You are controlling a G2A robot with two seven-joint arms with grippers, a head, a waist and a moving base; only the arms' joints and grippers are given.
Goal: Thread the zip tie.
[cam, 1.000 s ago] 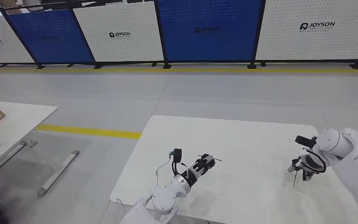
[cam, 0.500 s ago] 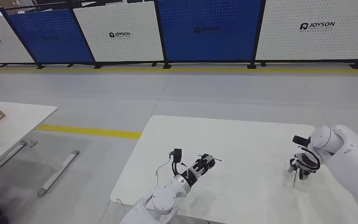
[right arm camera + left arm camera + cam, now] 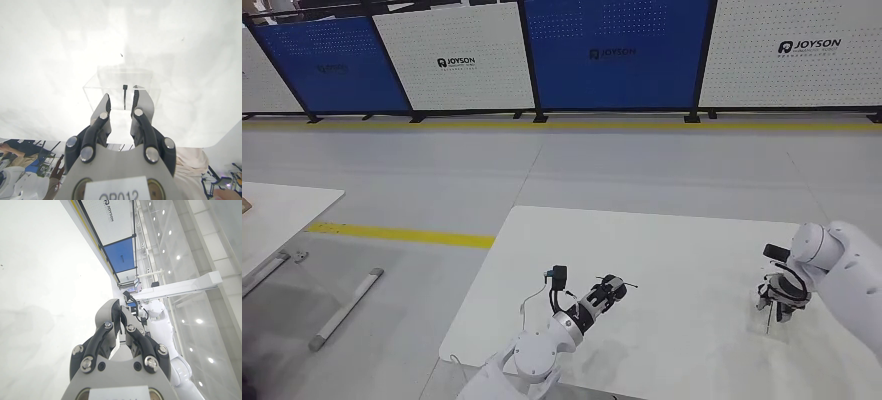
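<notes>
A black zip tie [image 3: 124,96] stands nearly upright inside a small clear box [image 3: 90,94] on the white table [image 3: 662,250]. My right gripper [image 3: 121,93] is open, one finger on each side of the tie, and neither touches it. From above, that gripper [image 3: 777,300] sits at the table's right edge with the zip tie [image 3: 769,320] as a thin dark line just below it. My left gripper [image 3: 119,310] is shut, pads pressed together, near the table's front [image 3: 610,290]. A thin dark sliver juts from its tip; I cannot tell what it is.
The table's front edge runs close behind the right gripper. Blue and white pegboard panels [image 3: 612,55] stand far back across the floor. Another white table [image 3: 282,215] is off to the left.
The right arm's wrist has shifted slightly left over the table's right edge. The left arm has stayed where it was.
</notes>
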